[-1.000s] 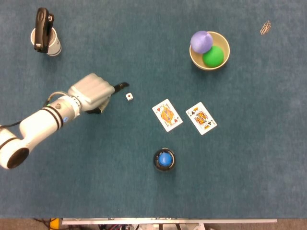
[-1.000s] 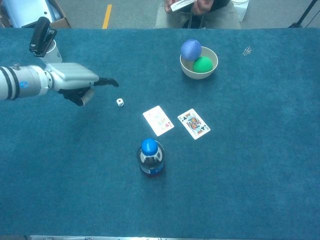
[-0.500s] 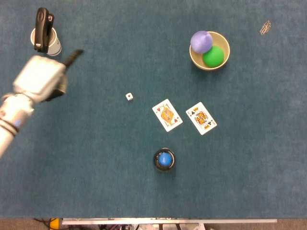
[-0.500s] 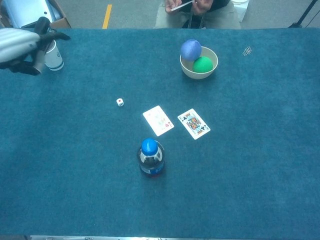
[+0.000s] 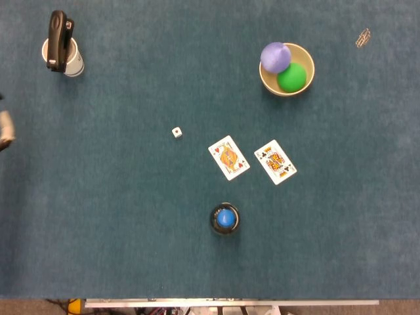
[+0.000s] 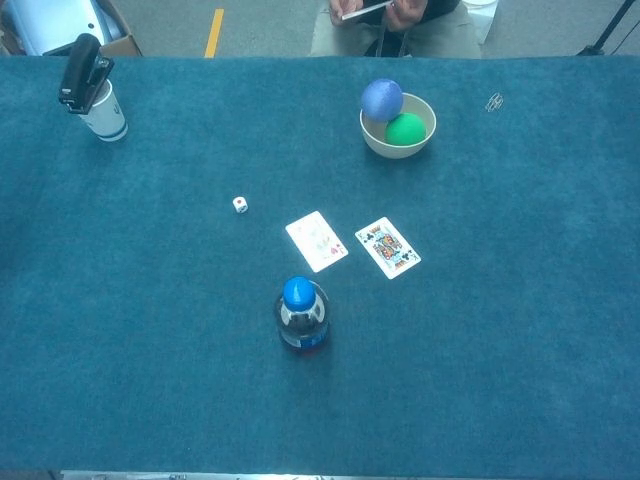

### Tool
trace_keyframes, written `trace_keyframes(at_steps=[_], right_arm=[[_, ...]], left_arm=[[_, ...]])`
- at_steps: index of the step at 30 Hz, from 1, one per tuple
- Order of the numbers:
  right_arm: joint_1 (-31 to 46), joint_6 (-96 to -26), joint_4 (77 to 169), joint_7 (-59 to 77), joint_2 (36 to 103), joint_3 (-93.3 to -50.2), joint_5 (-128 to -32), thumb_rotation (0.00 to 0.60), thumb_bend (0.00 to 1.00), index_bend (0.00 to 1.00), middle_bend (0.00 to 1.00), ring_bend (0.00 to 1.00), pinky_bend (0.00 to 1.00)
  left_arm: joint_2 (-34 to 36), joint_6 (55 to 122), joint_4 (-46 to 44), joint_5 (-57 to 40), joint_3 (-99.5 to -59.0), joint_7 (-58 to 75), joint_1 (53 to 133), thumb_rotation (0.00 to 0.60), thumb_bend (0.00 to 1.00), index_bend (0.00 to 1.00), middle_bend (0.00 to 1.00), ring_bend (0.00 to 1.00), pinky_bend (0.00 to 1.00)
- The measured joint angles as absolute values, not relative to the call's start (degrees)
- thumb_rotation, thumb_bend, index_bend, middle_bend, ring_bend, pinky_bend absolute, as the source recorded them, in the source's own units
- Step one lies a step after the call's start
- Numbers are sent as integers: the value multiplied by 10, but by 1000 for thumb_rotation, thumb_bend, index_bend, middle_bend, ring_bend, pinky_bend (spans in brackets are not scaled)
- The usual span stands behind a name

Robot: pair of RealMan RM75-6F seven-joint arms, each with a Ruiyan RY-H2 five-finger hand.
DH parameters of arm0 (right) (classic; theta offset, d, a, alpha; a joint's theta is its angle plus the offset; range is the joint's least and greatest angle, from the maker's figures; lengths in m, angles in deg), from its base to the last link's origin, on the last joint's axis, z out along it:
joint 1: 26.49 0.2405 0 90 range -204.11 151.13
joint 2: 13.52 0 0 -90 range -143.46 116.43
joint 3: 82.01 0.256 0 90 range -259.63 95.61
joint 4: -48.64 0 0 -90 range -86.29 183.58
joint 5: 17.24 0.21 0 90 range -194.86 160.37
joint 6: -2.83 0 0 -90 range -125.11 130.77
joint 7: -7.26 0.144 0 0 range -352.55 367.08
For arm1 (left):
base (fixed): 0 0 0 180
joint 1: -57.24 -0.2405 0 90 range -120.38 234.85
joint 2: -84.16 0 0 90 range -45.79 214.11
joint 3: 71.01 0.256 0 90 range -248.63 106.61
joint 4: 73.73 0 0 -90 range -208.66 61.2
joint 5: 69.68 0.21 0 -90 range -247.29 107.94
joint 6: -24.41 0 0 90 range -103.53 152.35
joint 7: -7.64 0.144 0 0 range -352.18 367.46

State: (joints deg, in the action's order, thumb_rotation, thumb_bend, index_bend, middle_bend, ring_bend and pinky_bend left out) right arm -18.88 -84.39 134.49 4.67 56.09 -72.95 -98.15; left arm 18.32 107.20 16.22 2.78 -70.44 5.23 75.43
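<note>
White cup [image 5: 71,63] holding a black stapler [image 5: 59,38] stands upright on the worktop [image 5: 131,230]. Only a sliver of the left hand [image 5: 4,128] shows, left of the cup, and I cannot tell its grasp. A careless sweep could topple this top-heavy cup.

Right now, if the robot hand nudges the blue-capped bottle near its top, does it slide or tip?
Probably tips: the bottle stands upright, taller than its base is wide. The carpet-like table cover likely grips the base, resisting sliding. Once down, its round body could roll toward the cards.
</note>
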Motion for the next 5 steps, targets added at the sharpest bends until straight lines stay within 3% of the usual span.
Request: trace_keyframes(at_steps=[5], right_arm=[[-191, -843, 1340, 50, 563, -732, -984, 600, 301, 305, 254, 112, 253]], left_arm=[[171, 1110, 162, 20, -707, 62, 709, 228, 580, 0, 313, 236, 285]])
